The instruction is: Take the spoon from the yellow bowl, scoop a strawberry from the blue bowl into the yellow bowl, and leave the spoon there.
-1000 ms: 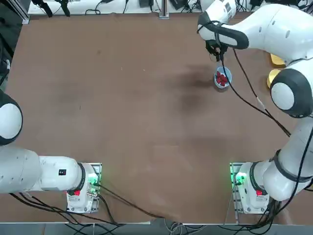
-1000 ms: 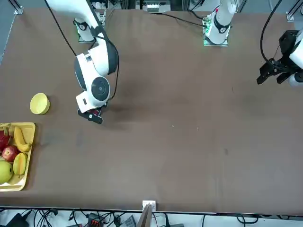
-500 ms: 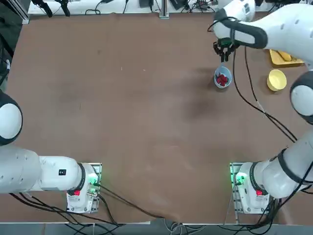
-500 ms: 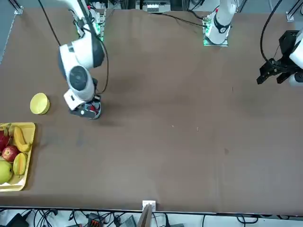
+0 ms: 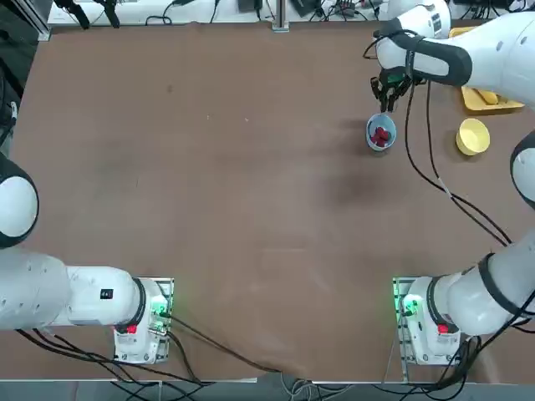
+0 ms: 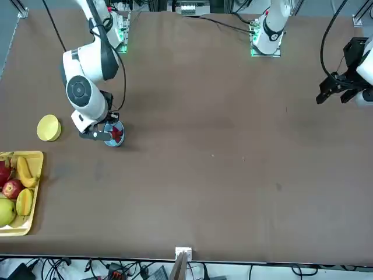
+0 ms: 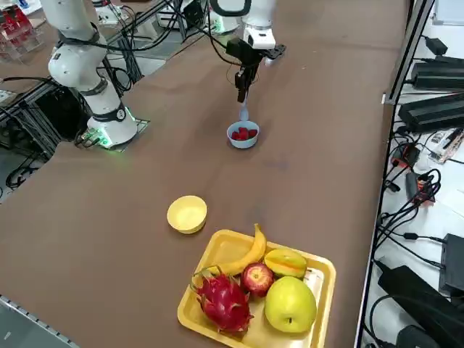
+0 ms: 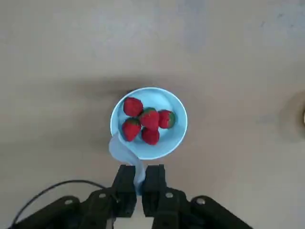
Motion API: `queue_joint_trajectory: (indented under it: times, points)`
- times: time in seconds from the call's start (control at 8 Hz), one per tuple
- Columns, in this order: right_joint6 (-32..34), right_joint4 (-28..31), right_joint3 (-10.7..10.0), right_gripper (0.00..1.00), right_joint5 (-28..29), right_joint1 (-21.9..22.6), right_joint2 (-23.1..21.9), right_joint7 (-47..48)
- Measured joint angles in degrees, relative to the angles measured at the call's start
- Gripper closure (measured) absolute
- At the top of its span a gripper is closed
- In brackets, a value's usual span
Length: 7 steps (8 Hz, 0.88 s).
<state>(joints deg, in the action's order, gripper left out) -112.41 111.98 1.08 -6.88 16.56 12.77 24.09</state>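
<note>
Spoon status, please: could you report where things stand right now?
Right gripper shut on the spoon, above the blue bowl. Five strawberries inside. Yellow bowl empty. Nothing in the way.

strawberries (image 8: 147, 125) lie in the blue bowl (image 7: 243, 135); the yellow bowl (image 7: 187, 214) sits between it and the fruit tray (image 7: 322, 272).
</note>
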Motion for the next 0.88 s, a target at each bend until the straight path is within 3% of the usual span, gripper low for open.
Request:
queue_joint_trajectory:
  times: [0.88]
  points:
    - [-5.8, 2.6, -0.1, 0.89, 2.8, -2.1, 0.0, -2.2]
